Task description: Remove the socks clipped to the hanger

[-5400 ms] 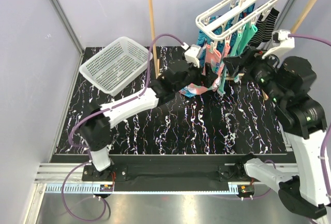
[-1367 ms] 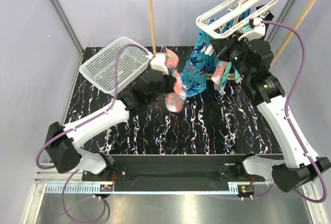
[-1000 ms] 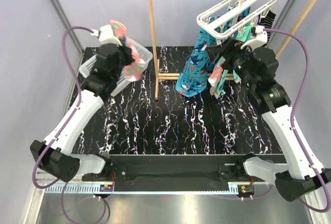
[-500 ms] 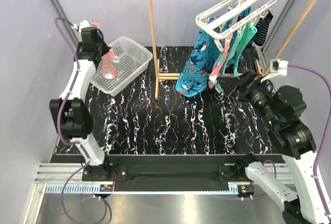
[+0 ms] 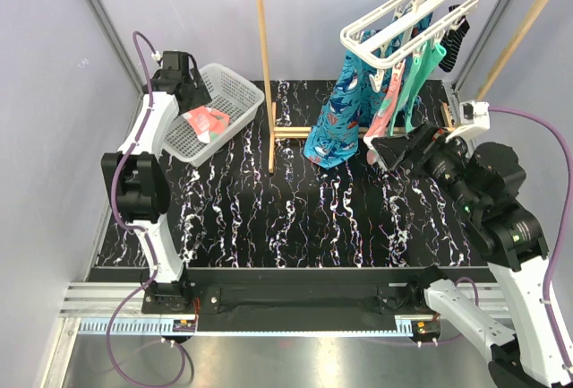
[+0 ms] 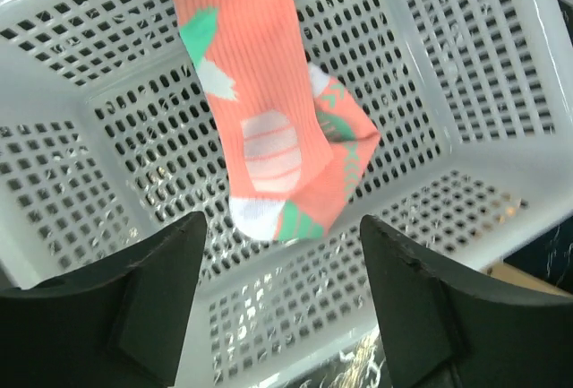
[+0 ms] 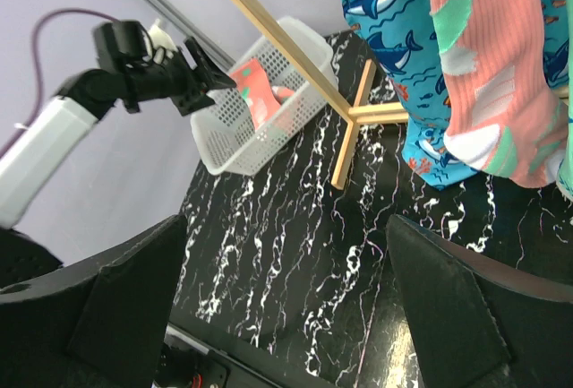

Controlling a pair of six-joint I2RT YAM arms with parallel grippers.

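Observation:
The white slatted hanger (image 5: 407,12) hangs by its hook from the top rail. A coral-pink sock (image 5: 385,106), a teal one (image 5: 414,79) and a black-and-white striped one (image 5: 454,43) dangle from its clips. Another coral-pink sock (image 5: 206,122) is in the white mesh basket (image 5: 235,83); in the left wrist view this sock (image 6: 269,110) is beyond the fingers, free of them. My left gripper (image 6: 282,307) stands open over the basket (image 6: 466,65). My right gripper (image 5: 387,150) is open and empty, just below the hanging coral sock (image 7: 483,74).
A large blue shark-print cloth (image 5: 338,110) hangs left of the socks. The wooden rack's post (image 5: 265,65) and cross foot (image 7: 354,137) stand between basket and hanger. The black marbled table (image 5: 313,218) lies below.
My left gripper has opened and let go of the coral sock, which now lies in the basket. The right arm has barely moved and stays open.

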